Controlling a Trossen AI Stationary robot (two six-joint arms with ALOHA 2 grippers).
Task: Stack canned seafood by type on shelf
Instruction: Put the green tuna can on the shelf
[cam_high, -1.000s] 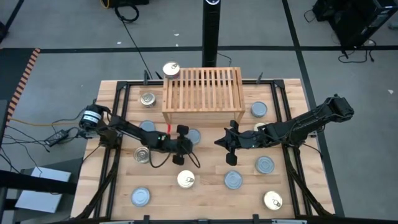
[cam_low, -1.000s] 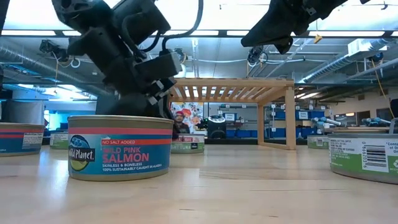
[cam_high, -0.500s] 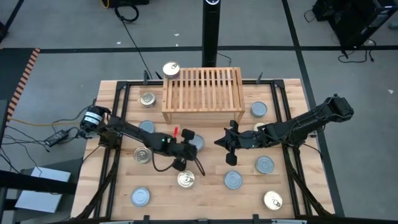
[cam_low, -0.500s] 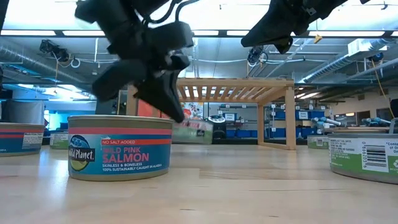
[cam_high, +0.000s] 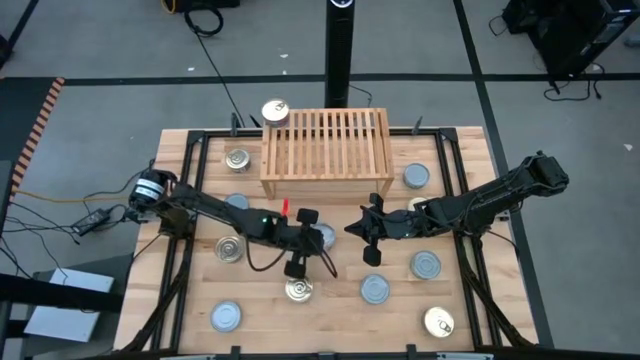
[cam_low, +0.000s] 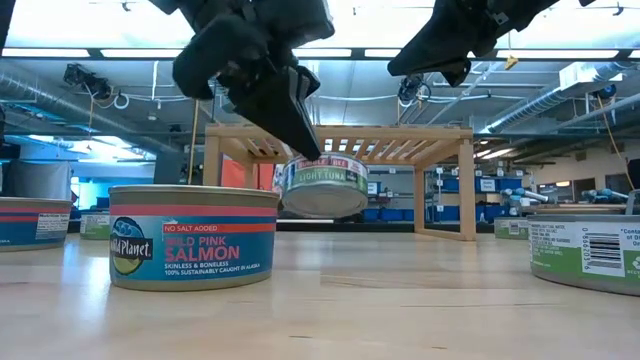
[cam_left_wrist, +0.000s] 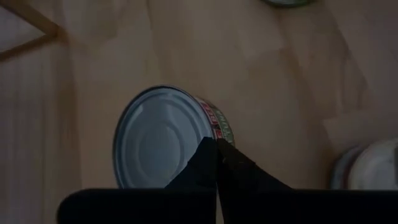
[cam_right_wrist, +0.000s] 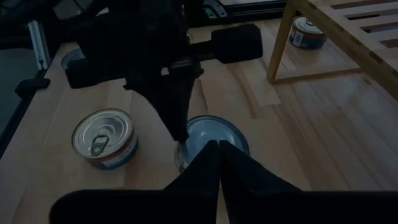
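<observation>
Fingers of the left gripper (cam_low: 285, 115) are pinched shut on the rim of a short round silver-lidded tuna tin (cam_low: 322, 186), which hangs tilted and clear of the flat wooden tabletop (cam_low: 400, 290) in front of the low light-wood slatted shelf (cam_high: 326, 152). From above, that tin (cam_high: 322, 236) sits at the gripper's tip, just before the shelf's front edge, near the middle of the table. The right gripper (cam_high: 372, 242), its fingers closed on nothing visible, hovers close beside, pointing toward the same spot. A rim pinch on a tilted tin looks fragile, so the lift would go best slow and smooth, levelling the tin before it passes over the shelf's front rail and keeping well apart from the right arm. On the far left corner of the shelf stands one gold-lidded pull-tab tin (cam_high: 274, 111); the silver-lidded tin probably belongs in a separate spot on the slats. A blue-labelled salmon tin (cam_low: 193, 237) and other tins (cam_high: 374, 289) lie scattered around the table.
</observation>
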